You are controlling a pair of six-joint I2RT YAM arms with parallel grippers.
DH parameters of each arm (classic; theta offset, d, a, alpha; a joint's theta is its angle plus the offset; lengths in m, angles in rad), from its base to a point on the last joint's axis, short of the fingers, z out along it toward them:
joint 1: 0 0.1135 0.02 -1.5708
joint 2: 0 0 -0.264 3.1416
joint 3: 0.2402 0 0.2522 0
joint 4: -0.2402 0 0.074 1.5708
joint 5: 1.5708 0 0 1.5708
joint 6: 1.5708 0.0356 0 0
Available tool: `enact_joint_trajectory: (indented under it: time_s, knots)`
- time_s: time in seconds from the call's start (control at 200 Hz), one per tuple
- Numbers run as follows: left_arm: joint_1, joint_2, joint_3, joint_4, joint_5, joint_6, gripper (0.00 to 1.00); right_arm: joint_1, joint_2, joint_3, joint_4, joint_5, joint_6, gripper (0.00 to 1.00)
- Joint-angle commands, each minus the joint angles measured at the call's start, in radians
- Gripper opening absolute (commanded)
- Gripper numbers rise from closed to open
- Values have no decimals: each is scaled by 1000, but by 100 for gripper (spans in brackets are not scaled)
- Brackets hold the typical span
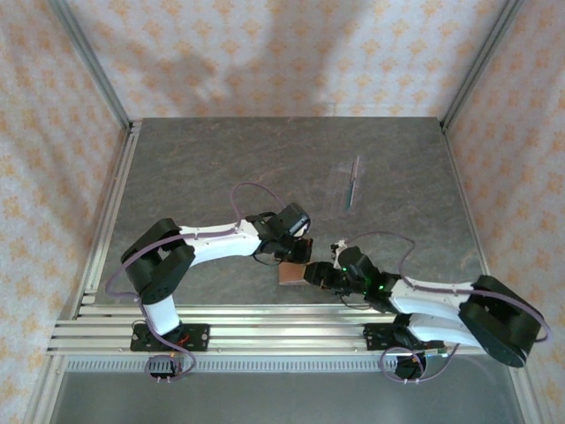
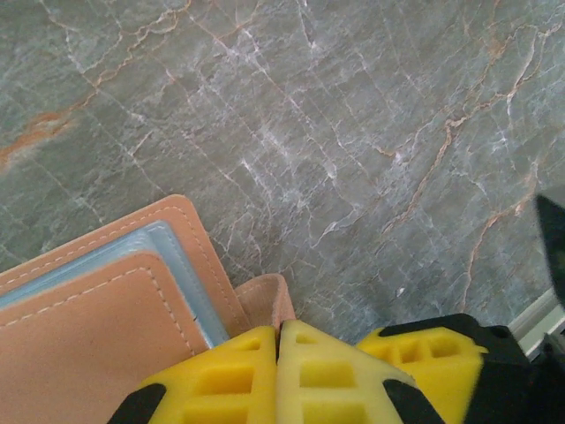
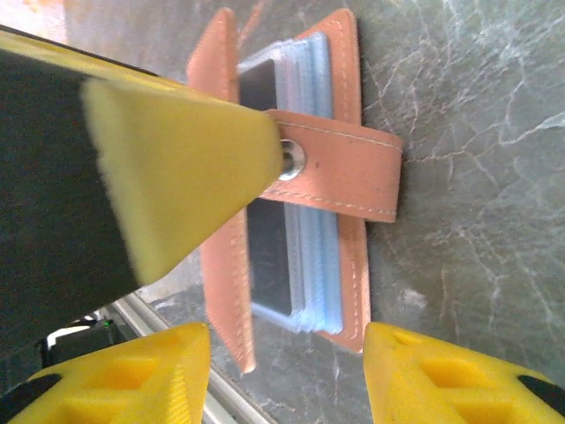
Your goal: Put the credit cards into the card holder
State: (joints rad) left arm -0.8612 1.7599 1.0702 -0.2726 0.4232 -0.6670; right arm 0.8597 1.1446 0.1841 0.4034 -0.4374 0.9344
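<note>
One card holder (image 3: 353, 106) lies on the surface (image 2: 353, 132) between both pincers. A stack of cards and clear sleeves sits inside it, dark and pale blue at the edges. Left pincer (image 2: 278, 340) is clenched, with its tips at the snap tab (image 3: 340, 168). Right pincer (image 3: 287, 340) is released, holding nothing.

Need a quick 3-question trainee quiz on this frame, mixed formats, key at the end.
1. True or false: the left gripper stands wide open.
2. The right gripper has its fingers: A) shut together; B) apart, straddling the card holder; C) pinching one corner of it.
3. What is tucked inside the card holder, under its strap?

Key: 1 false, its fingertips are pressed together. 2 B. 3 the credit cards, with dark and pale blue edges showing.
</note>
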Motion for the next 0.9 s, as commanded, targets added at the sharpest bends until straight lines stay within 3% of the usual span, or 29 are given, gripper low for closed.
enact_joint_trajectory:
  time_s: [0.0,0.22,0.385,0.571,0.896]
  knots:
    - [9,-33,-19,18,6,-16,0,7,85,47,125,-9,-12,47]
    - [18,-56,-43,26,3,-19,0,6,179,79,187,-49,-5,33]
    - [25,-73,-53,27,4,-22,0,6,159,90,118,-43,-18,14]
    - [45,-132,-83,16,8,-25,0,5,121,84,4,0,-31,0]
    - [77,-216,-194,41,4,-45,0,5,173,96,-63,34,-15,0]
